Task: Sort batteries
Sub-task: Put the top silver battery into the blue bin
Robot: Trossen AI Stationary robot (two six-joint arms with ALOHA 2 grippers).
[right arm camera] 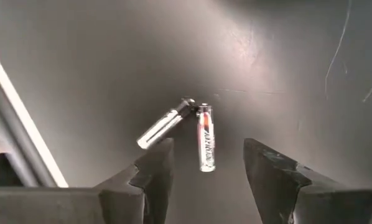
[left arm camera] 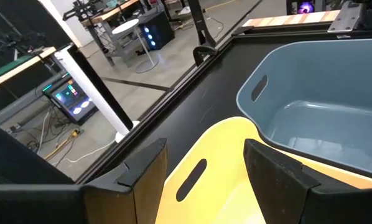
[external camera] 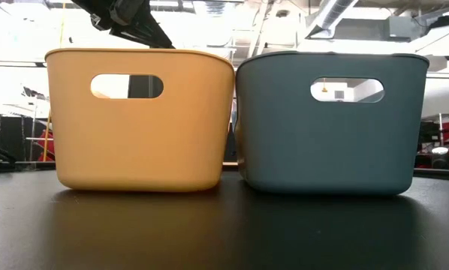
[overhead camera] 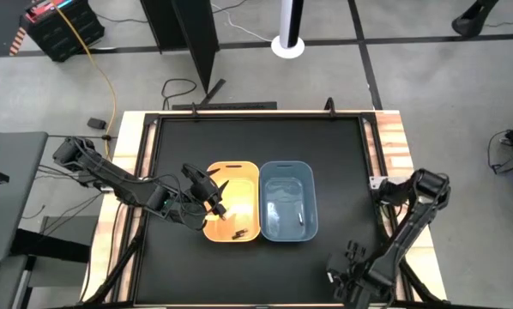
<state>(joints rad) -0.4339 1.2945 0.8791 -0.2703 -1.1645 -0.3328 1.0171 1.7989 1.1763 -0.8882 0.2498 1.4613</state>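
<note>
The right gripper [right arm camera: 204,171], at the high view's lower right, is spread wide over 2 batteries on the mat: one [right arm camera: 205,138] between its fingers, long axis probably along them; the other [right arm camera: 166,122] slanted beside it.

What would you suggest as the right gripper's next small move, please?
Probably lower and centre on one battery. The right gripper is open over the black table, where two batteries lie almost touching at one end, neither between its fingers yet.
</note>
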